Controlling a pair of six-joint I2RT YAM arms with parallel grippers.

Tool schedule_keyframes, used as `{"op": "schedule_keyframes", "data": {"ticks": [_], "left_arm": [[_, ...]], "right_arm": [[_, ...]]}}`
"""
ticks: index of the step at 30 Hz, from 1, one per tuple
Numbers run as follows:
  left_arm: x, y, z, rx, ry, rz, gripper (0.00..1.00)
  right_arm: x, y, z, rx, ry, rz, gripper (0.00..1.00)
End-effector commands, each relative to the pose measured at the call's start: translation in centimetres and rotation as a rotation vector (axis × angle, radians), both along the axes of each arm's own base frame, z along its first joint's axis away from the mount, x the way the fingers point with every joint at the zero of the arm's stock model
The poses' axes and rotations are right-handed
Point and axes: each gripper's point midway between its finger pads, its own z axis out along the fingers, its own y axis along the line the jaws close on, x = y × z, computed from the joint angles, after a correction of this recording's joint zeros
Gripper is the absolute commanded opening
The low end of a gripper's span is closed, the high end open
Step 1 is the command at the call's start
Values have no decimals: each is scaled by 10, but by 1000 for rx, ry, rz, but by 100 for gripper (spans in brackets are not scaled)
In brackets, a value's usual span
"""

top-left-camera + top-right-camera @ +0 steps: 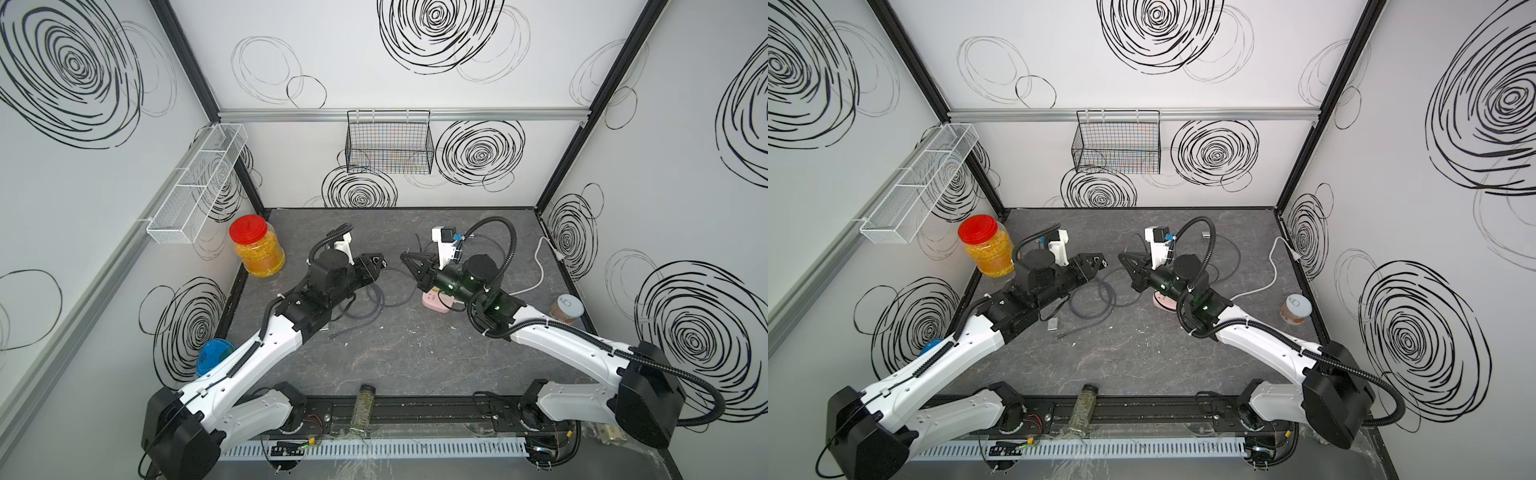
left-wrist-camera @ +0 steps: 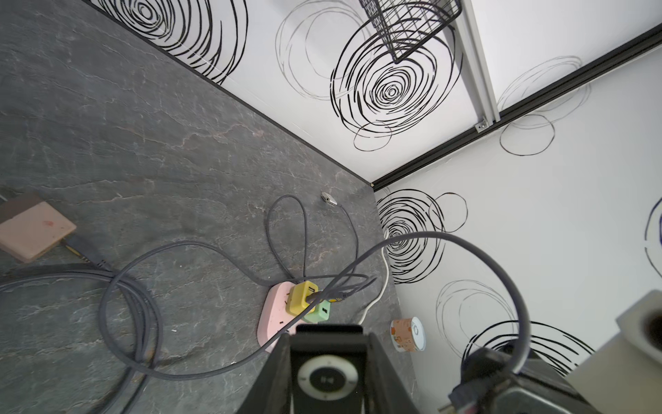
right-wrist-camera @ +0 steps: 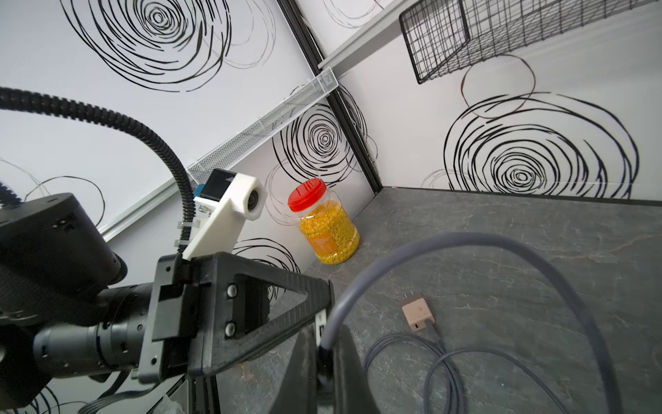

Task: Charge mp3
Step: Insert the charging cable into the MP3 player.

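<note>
The mp3 (image 2: 327, 380) is a small black player with a pale round control wheel. It sits between the fingers of my left gripper (image 2: 328, 344), which is shut on it. My right gripper (image 3: 326, 344) is shut on the plug end of a grey cable (image 3: 465, 238). That cable loops up and back to a yellow charger (image 2: 302, 295) on the pink power strip (image 2: 277, 322). In both top views the left gripper (image 1: 376, 264) and right gripper (image 1: 405, 257) face each other tip to tip above mid-table, a small gap apart.
More grey cable (image 1: 374, 299) lies coiled under the grippers, with a loose pinkish charger (image 3: 415, 312) at its end. A red-lidded jar (image 1: 257, 249) stands back left, a can (image 1: 567, 309) right, a spice bottle (image 1: 362, 411) in front. A black wire basket (image 1: 388, 143) hangs on the back wall.
</note>
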Motion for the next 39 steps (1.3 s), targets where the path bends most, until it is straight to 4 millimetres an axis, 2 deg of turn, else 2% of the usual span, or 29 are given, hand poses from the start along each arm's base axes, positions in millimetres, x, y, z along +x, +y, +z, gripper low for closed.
{"op": "schedule_keyframes", "data": {"ticks": [1,9,16,29,39], "left_arm": [[1,-8,23,-105,-69,8,21],[-3,-9,12,-304,-36,60,21],[-5,-4,19,-413,-48,96,22],[-2,-22,12,-458,-17,73,21],[-2,-22,14,-484,-11,84,20]], "right_arm": [[-2,-2,32,98,-102,-41,0],[-1,-3,32,169,-140,-99,0],[3,-1,17,155,-127,-138,0],[-2,7,16,186,-141,-129,0],[0,7,6,163,-125,-140,0]]}}
